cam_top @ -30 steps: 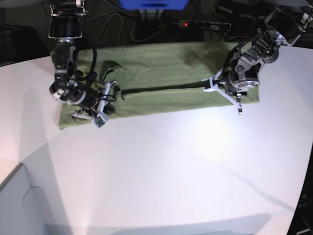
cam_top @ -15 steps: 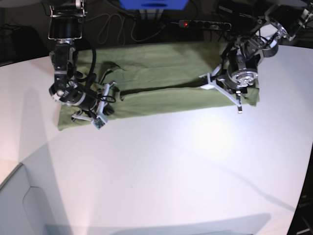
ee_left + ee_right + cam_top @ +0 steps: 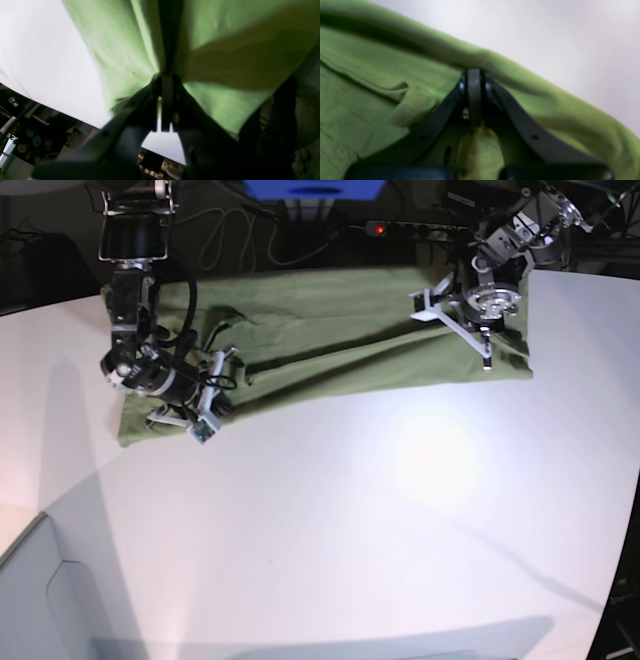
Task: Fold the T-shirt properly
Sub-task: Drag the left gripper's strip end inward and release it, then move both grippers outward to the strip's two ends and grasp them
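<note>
T-shirt [image 3: 340, 330] spread along counter's [image 3: 350, 520] far edge | left end effector [image 3: 455, 315] and right end effector [image 3: 205, 395] both clenched on its hem | tip: lift evenly, keep fabric taut

Left gripper [image 3: 452, 313] raised at far side, jaws clamped together, pinching cloth. Right gripper [image 3: 208, 395] low, angled sideways, jaws likewise clamped on cloth.

Both wrist views are blurred; the T-shirt [image 3: 395, 100] fills much of each, and clutter at seven o'clock [image 3: 27, 140] stays unreadable.
</note>
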Motion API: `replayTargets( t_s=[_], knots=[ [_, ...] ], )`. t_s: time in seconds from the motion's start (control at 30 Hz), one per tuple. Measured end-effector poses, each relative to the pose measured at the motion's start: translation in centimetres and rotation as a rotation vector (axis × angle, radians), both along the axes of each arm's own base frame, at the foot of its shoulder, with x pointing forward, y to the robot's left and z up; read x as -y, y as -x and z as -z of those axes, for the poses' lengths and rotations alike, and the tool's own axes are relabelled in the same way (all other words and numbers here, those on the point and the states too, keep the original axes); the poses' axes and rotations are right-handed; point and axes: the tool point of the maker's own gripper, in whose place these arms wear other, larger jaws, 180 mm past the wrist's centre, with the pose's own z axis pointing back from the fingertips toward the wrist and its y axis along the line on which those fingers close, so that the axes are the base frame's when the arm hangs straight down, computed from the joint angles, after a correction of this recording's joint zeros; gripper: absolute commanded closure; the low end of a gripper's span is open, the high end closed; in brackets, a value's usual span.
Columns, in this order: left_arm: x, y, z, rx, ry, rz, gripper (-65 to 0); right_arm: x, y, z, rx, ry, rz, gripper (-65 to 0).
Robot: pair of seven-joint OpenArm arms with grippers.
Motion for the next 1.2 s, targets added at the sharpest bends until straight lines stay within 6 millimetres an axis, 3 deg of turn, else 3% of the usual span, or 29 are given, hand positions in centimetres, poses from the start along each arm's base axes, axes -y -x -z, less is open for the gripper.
replayTargets(
  t_s=[0.17, 0.3, 0.47, 0.63, 0.7, 0.8, 0.97, 1.2],
  knots=[
    [-0.2, -0.4, -0.2, 0.013, -0.004, -0.003, -17.0, 0.0, 0.0, 0.0, 0.000, -0.001, 0.000, 0.0],
    [0.4, -0.6, -0.9, 0.031, 0.009, 0.006, -22.9, 0.0, 0.0, 0.0, 0.000, 0.000, 0.000, 0.0],
    [0.9, -1.3, -2.3, 0.075, 0.048, -0.004, -23.9, 0.1, 0.0, 0.0, 0.000, 0.001, 0.000, 0.0],
    [-2.6, -4.5, -5.3, 0.204, 0.011, -0.112, -23.9, 0.1, 0.1, 0.0, -0.001, 0.001, 0.000, 0.0],
    [-3.1, -5.4, -5.6, 0.238, 0.038, -0.154, -23.9, 0.1, 0.1, 0.0, 0.000, 0.001, 0.000, 0.0],
    [-2.5, -5.5, -3.2, 0.198, 0.124, -0.187, -23.9, 0.1, 0.0, 0.0, -0.001, 0.003, 0.000, 0.0],
    [-2.8, -3.9, 1.5, 0.084, 0.152, -0.263, -23.9, 0.1, 0.0, 0.0, -0.003, 0.008, -0.001, 0.0],
    [-4.4, -6.4, 2.4, 0.112, 0.170, -0.298, -23.9, 0.1, -0.1, -0.1, -0.001, 0.007, -0.002, 0.0]
  ],
)
